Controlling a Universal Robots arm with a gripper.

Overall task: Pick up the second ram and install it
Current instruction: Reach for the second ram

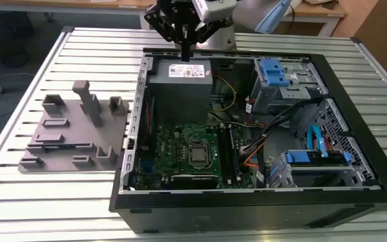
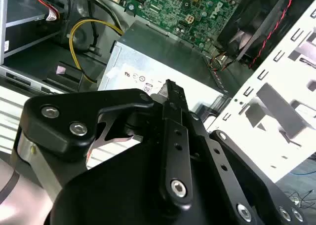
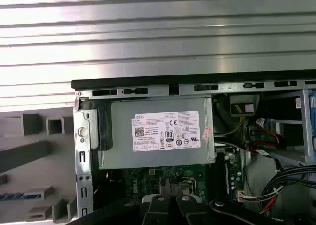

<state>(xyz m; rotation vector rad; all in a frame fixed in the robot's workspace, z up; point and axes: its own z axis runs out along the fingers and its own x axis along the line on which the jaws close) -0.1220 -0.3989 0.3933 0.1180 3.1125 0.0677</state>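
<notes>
Hovering above power supply (image 1: 180, 91), hand (image 1: 185, 56) with fingers pressed together.

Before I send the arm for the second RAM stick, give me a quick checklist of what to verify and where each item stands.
1. End effector empty: ok. Its fingers are together and nothing is seen between them.
2. End effector clear of parts: ok. It hangs above the power supply.
3. Second ram located: cannot tell. A bluish strip in the grey fixture may be it.
4. Case open, motherboard exposed: ok.
5. Memory slots free of cables: cannot tell. The cables run close beside them.
</notes>
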